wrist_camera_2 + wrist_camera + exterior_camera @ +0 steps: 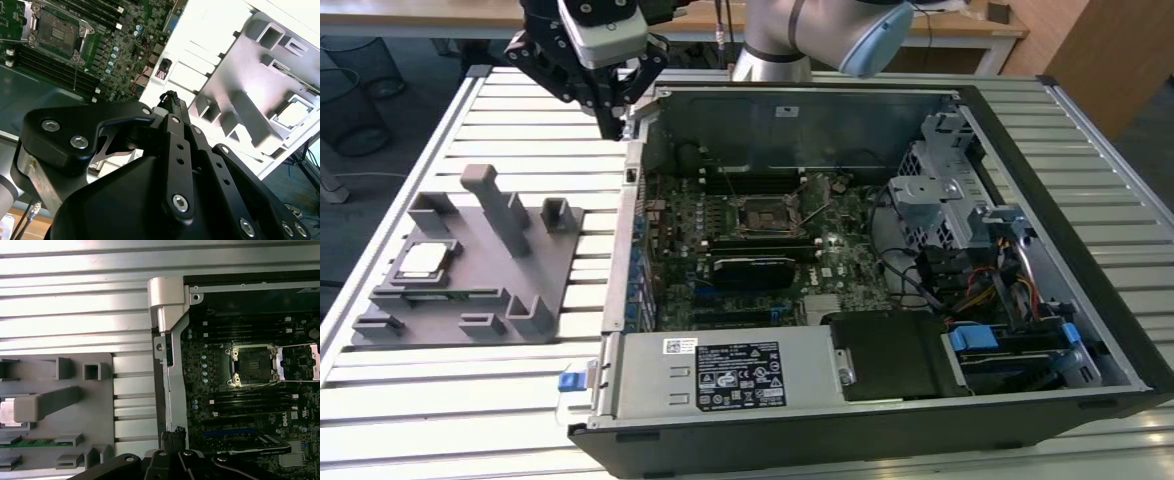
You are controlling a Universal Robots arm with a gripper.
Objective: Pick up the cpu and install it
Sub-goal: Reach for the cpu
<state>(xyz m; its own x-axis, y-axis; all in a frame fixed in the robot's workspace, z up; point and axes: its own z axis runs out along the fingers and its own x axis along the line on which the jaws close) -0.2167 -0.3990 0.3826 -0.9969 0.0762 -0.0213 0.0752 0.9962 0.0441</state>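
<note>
Note the black linkage-fingered pincer [611,128] drawn shut on nothing, tips close by the silvery corner rim of the open dark computer case [636,170]. Look well off from those tips for the small flat square cpu with silvery top and pale rim [424,260], lying in a pocket of the grey plastic fixture tray [563,258], untouched. Mind the tall grey plastic post [496,205] standing roughly between tips and chip. Could clip the case rim on a low sideways sweep. Could knock that post on a straight low run. Would press shut tips onto the chip unless spread first. Could also bend contacts by seating a tilted chip in the black square socket [761,213], across the rim from the tips.
</note>
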